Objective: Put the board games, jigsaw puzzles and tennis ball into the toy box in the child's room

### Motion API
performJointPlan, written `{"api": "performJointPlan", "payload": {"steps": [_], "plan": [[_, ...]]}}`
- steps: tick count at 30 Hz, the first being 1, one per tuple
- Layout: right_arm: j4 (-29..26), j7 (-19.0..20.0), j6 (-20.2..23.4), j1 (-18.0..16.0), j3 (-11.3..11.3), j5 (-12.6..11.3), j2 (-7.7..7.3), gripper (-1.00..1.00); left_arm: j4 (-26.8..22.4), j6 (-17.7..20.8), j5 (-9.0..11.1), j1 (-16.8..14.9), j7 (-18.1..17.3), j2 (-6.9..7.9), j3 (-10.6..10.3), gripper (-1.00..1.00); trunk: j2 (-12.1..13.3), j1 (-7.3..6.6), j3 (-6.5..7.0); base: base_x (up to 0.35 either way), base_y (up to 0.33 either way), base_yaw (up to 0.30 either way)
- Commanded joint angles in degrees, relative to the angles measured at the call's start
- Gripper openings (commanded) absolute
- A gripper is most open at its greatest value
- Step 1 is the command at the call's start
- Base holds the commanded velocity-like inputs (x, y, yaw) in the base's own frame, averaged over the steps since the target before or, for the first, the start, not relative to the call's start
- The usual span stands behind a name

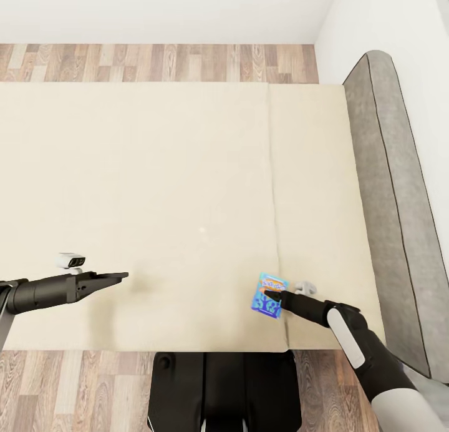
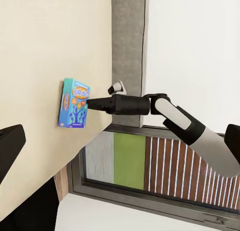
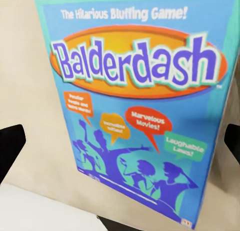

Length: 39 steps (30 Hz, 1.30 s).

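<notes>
Right gripper (image 1: 279,293) at board game (image 1: 269,295), jaws spread, nothing held; box flat on bed (image 1: 156,188), near-right. Light, stiff cardboard, likely slick — pinch across an edge.

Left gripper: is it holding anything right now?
No. In the head view the left gripper hovers over bare mattress, while the Balderdash box lies by the right gripper.
</notes>
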Motion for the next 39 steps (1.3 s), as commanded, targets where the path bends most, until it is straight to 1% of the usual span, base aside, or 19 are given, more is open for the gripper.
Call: {"api": "performJointPlan", "payload": {"steps": [1,5,8,20,26,31,39], "plan": [[-0.04,0.07,0.19,-0.02,0.06,0.0,0.01,1.0,-0.01,0.61,-0.05,-0.01,-0.23,0.02,-0.01,1.0,-0.09,0.03,-0.06,0.0,0.0,0.0],[-0.04,0.04,0.17,-0.04,0.09,0.02,0.68,1.0,-0.01,0.61,-0.06,-0.01,-0.23,0.02,-0.01,1.0,-0.09,0.03,-0.06,0.0,0.0,0.0],[-0.09,0.05,0.16,-0.05,0.12,0.03,0.84,1.0,-0.01,0.61,-0.03,-0.01,-0.23,0.02,-0.01,1.0,-0.09,0.03,-0.06,0.0,0.0,0.0],[-0.18,-0.03,0.12,-0.19,0.12,0.03,0.9,1.0,-0.01,0.61,-0.04,-0.01,-0.23,0.01,-0.01,1.0,-0.09,0.03,-0.06,0.0,0.0,0.0],[-0.13,-0.1,0.03,-1.14,0.14,0.06,0.92,1.0,-0.01,0.61,-0.06,-0.01,-0.23,0.02,-0.01,1.0,-0.09,0.03,-0.06,0.0,0.0,0.0],[-0.12,-0.07,-1.28,-1.33,0.17,0.08,0.84,1.0,-0.01,0.61,-0.05,0.0,-0.23,0.0,-0.01,1.0,-0.09,0.03,-0.06,0.0,0.0,0.0],[-0.08,-0.06,-1.79,-1.36,0.19,0.06,0.75,1.0,-0.01,0.61,-0.05,-0.01,-0.23,0.01,0.03,1.0,-0.09,0.03,-0.06,0.0,0.0,0.0]]}}
